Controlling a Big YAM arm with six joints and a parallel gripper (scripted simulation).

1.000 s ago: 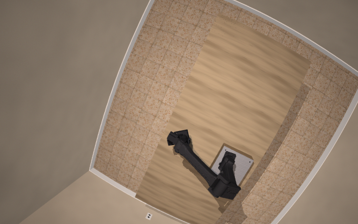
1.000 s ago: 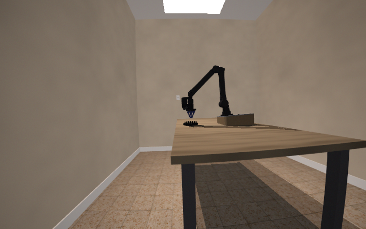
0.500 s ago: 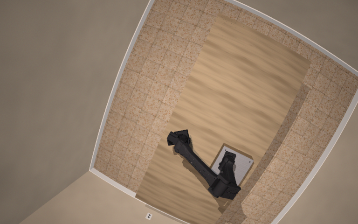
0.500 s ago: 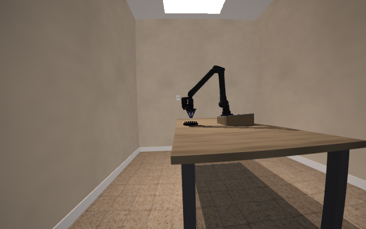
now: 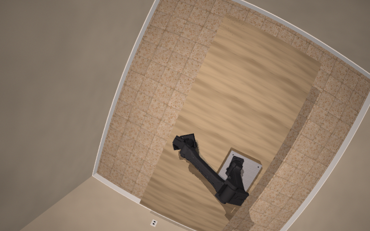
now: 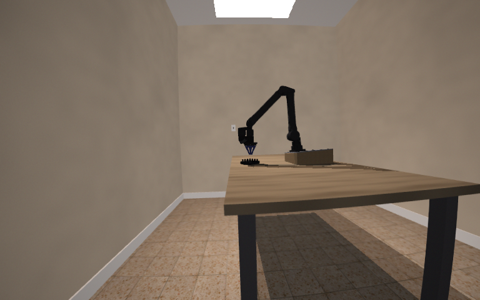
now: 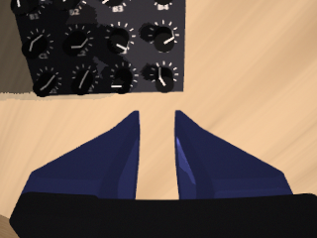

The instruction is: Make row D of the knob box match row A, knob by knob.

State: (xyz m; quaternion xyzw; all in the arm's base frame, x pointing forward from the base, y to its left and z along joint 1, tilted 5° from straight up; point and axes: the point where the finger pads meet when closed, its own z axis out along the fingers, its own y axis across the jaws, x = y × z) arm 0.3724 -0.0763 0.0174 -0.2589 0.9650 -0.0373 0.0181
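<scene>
Gripper (image 7: 158, 119): fingers narrowly apart, empty, above table beside box (image 7: 99, 27).
Risk: descending off-centre could nudge row C knobs.

1. The knob box (image 7: 99, 27) is a flat black panel with rows of round black knobs, each bearing a white line.
2. It stands flat near the tabletop's (image 6: 318, 184) far left corner.
</scene>
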